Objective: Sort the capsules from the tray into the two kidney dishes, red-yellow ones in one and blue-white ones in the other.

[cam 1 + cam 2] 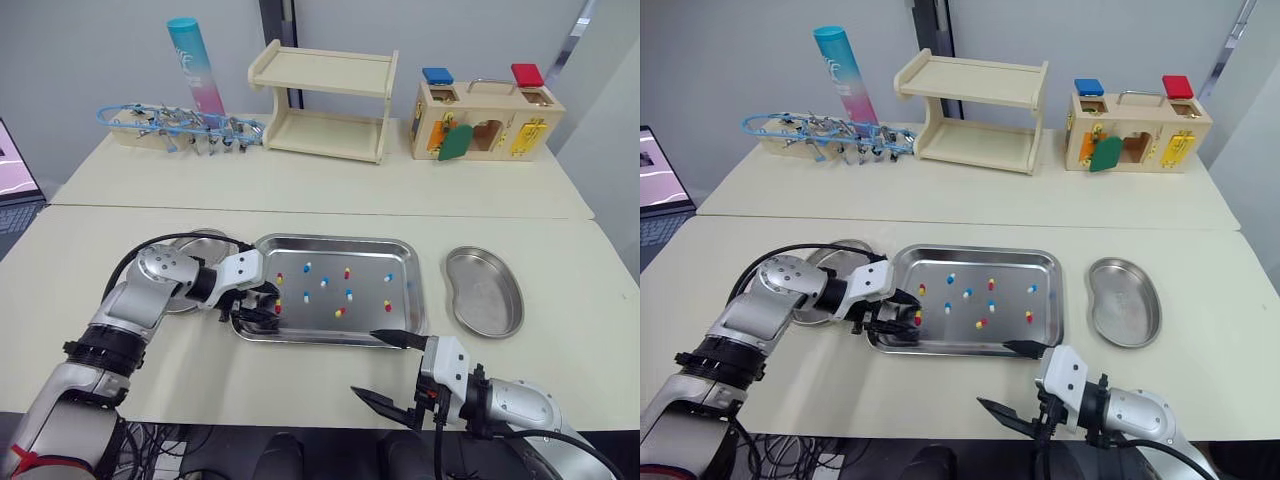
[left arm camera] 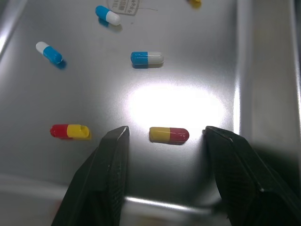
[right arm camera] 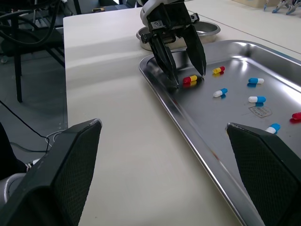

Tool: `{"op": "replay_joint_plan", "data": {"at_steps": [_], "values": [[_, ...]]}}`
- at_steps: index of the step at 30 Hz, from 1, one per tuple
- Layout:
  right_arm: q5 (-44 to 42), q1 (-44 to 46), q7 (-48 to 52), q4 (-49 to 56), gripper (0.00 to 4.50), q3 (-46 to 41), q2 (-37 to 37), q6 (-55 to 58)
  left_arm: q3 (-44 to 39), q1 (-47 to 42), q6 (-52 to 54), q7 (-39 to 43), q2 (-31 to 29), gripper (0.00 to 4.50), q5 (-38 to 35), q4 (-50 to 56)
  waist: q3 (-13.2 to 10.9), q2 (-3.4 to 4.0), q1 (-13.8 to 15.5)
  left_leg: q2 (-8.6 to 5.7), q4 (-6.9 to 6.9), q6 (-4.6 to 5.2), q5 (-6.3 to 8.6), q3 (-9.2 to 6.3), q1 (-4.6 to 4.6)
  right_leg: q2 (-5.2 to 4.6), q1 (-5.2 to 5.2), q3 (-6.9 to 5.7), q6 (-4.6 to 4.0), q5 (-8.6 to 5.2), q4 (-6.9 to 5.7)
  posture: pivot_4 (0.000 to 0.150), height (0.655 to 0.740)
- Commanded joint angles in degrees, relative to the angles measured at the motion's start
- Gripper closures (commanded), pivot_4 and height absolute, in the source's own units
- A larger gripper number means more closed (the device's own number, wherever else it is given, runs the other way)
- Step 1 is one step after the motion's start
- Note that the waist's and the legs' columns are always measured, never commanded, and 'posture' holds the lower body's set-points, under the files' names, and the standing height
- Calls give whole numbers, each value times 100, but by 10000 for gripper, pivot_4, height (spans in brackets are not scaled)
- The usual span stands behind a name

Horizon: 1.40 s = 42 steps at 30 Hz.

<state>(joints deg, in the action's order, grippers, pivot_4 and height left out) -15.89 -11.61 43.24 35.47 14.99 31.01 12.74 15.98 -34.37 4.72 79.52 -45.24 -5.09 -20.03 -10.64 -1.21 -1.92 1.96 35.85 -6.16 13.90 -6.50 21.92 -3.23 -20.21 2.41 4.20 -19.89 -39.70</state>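
Note:
A steel tray (image 1: 331,240) in the middle of the table holds several scattered capsules, blue-white ones (image 1: 325,282) and red-yellow ones (image 1: 347,272). My left gripper (image 1: 268,306) is down in the tray's near left corner, open, its fingers on either side of a red-yellow capsule (image 2: 169,134) that lies on the tray floor. A second red-yellow capsule (image 2: 69,131) lies just beside it. One kidney dish (image 1: 205,240) is left of the tray, partly hidden by my left arm. The other kidney dish (image 1: 485,292) stands empty to the right. My right gripper (image 1: 388,370) hovers open off the tray's near right corner.
Along the back of the table stand a blue rack of tools (image 1: 180,125), a tall blue-pink tube (image 1: 195,65), a wooden two-tier shelf (image 1: 325,100) and a wooden lock box (image 1: 485,115). A laptop (image 1: 12,180) sits at the far left edge.

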Motion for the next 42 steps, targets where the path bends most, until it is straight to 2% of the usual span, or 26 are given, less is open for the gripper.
{"op": "replay_joint_plan", "data": {"at_steps": [1,15,22,28,31,37,42], "values": [[-96,43,-41,278,0,18,-40,-4,40,-108,-152,91,57,18666,124,-53,0,0,-1,0,0,0,0,0,0,0,0,0,0,0,0,1500,7400],[-144,115,-99,310,0,-9,-22,77,82,-94,-649,206,132,18666,427,-363,0,0,-2,0,1,0,0,0,-3,0,2,1,0,0,-3,1500,7400],[-183,214,-111,270,0,-41,-29,127,67,-72,-62,369,77,18666,346,-350,1,0,-13,0,2,0,0,0,-5,0,2,1,0,0,-5,1500,7400],[-180,252,-99,246,0,-50,-20,122,89,-63,-36,406,82,18666,403,-389,1,1,-13,0,2,0,0,0,-6,0,3,1,0,0,-6,1500,7400],[-180,269,-94,229,0,-52,-19,119,94,-4,-27,382,100,23333,414,-360,1,1,-13,0,2,0,0,0,-6,0,3,2,0,0,-6,1500,7400],[-170,311,-84,200,0,-46,-23,107,63,60,-6,314,125,40638,411,-304,2,1,-12,0,2,0,0,0,-7,0,3,2,0,0,-6,1500,7400],[-172,379,-84,158,0,-43,-36,108,-7,96,82,277,123,40995,339,-177,3,2,-10,0,2,0,0,0,-7,0,4,2,0,0,-6,1500,7400]]}}
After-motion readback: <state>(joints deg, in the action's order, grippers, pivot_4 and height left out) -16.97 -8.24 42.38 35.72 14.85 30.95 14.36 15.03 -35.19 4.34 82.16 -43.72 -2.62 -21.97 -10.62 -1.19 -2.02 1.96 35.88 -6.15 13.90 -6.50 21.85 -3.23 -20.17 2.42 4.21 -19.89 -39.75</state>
